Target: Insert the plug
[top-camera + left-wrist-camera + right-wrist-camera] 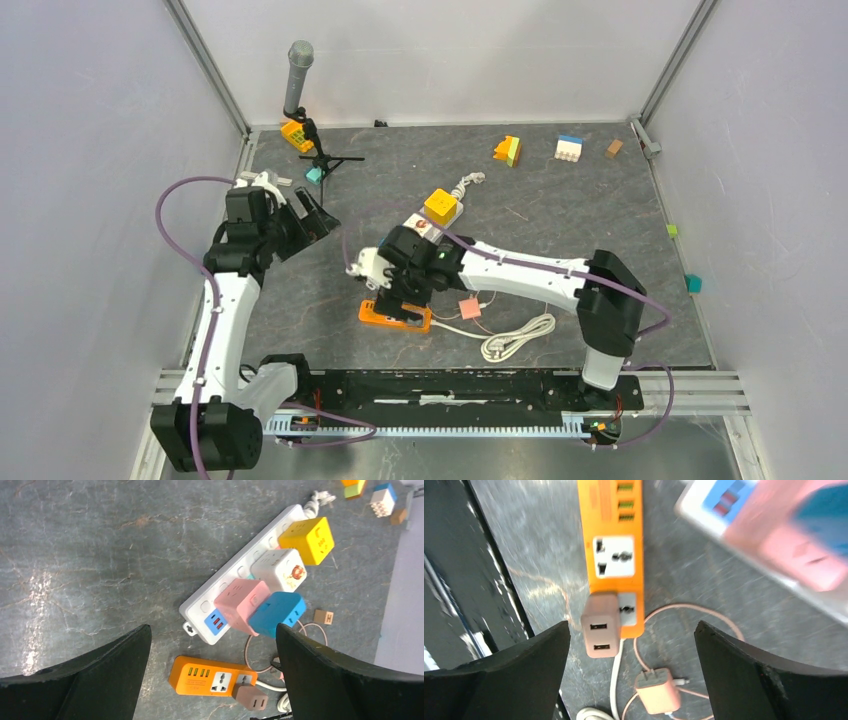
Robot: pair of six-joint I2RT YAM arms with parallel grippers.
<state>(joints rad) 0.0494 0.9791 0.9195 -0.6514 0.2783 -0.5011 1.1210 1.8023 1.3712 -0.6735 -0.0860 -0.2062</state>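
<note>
Reaching from its base at 4 o'clock toward mat centre, the right arm tips its wrist down, right gripper (633,630) spread wide and holding nothing, over the orange power strip (611,545). The taupe plug (600,626) sits at that strip's end socket, overhanging its edge; whether it is fully seated I cannot tell. The left arm stands raised at 9 o'clock, left gripper (318,218) likewise spread and empty. The white power strip (227,575) lies close at 12 o'clock of the orange one and a coiled white cable (515,338) at 4 o'clock. Bare mat (300,300) opens toward 9 o'clock.
</note>
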